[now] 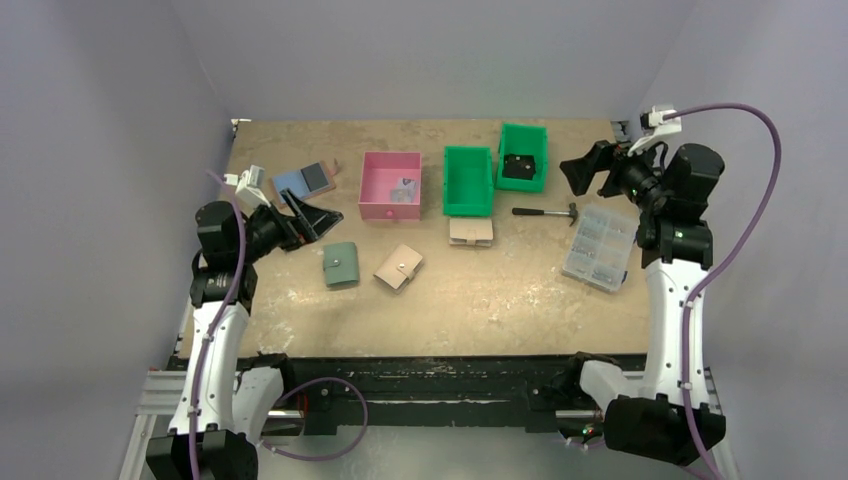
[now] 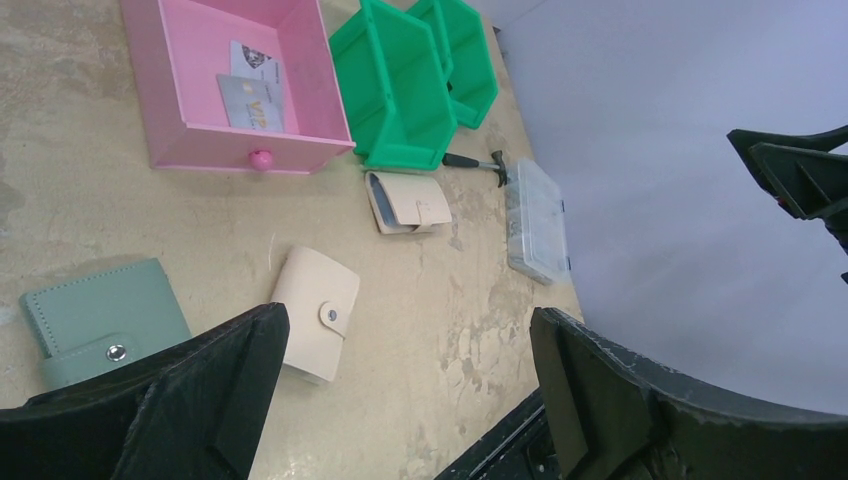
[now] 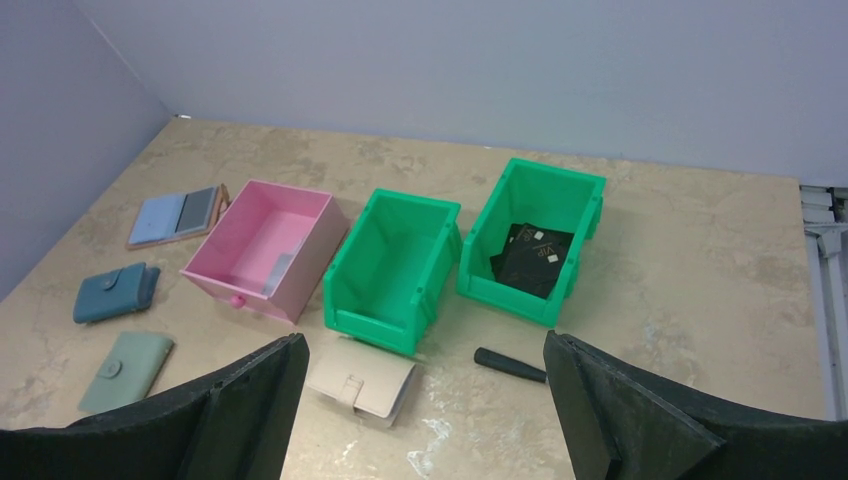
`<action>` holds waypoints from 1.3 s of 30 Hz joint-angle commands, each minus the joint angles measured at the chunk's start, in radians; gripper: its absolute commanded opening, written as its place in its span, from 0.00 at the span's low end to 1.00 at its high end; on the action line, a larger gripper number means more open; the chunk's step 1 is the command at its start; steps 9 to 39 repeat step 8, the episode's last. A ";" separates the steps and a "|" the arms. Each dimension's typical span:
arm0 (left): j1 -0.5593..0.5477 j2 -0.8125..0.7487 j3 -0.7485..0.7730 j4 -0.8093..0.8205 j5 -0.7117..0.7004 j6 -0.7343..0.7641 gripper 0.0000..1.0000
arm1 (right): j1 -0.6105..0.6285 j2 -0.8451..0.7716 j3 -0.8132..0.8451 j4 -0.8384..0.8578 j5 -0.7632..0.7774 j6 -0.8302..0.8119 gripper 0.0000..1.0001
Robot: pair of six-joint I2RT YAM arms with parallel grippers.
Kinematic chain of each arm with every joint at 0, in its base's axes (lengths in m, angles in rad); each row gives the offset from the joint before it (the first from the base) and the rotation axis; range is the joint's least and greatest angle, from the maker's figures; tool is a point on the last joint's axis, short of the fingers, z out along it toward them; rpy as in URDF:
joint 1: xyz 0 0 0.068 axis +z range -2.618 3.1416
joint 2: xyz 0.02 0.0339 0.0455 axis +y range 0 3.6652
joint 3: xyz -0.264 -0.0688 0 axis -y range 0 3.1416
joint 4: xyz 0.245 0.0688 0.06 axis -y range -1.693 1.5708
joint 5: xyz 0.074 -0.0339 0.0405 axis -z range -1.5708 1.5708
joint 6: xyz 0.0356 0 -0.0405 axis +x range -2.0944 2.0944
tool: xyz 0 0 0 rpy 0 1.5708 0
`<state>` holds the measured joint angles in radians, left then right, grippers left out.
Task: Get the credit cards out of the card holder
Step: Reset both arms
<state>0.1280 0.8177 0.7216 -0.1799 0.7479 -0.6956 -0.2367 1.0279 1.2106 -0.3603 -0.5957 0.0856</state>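
Top external view: the card holder point(image 1: 303, 183) was seen laid open at about ten o'clock on the counter point(image 1: 480, 290), just at nine o'clock of the pink drawer point(image 1: 390, 185), with its blue lining turned up and a dark credit card point(image 1: 317, 178) lying on its right half. The left end effector point(image 1: 312, 216) was held spread and empty just at six o'clock of the holder. The right end effector point(image 1: 583, 173) was likewise held spread and empty at about two o'clock, near the hammer point(image 1: 545, 212).
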 commanded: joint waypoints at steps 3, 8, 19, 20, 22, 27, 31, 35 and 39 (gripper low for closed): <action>-0.004 0.012 0.003 0.024 -0.023 0.020 0.99 | -0.006 0.018 -0.006 0.053 -0.017 -0.016 0.99; -0.004 0.030 0.004 0.011 -0.033 0.032 0.99 | -0.005 0.034 -0.026 0.073 -0.007 -0.033 0.99; -0.004 0.030 0.004 0.011 -0.033 0.032 0.99 | -0.005 0.034 -0.026 0.073 -0.007 -0.033 0.99; -0.004 0.030 0.004 0.011 -0.033 0.032 0.99 | -0.005 0.034 -0.026 0.073 -0.007 -0.033 0.99; -0.004 0.030 0.004 0.011 -0.033 0.032 0.99 | -0.005 0.034 -0.026 0.073 -0.007 -0.033 0.99; -0.004 0.030 0.004 0.011 -0.033 0.032 0.99 | -0.005 0.034 -0.026 0.073 -0.007 -0.033 0.99; -0.004 0.030 0.004 0.011 -0.033 0.032 0.99 | -0.005 0.034 -0.026 0.073 -0.007 -0.033 0.99; -0.004 0.030 0.004 0.011 -0.033 0.032 0.99 | -0.005 0.034 -0.026 0.073 -0.007 -0.033 0.99; -0.004 0.030 0.004 0.011 -0.033 0.032 0.99 | -0.005 0.034 -0.026 0.073 -0.007 -0.033 0.99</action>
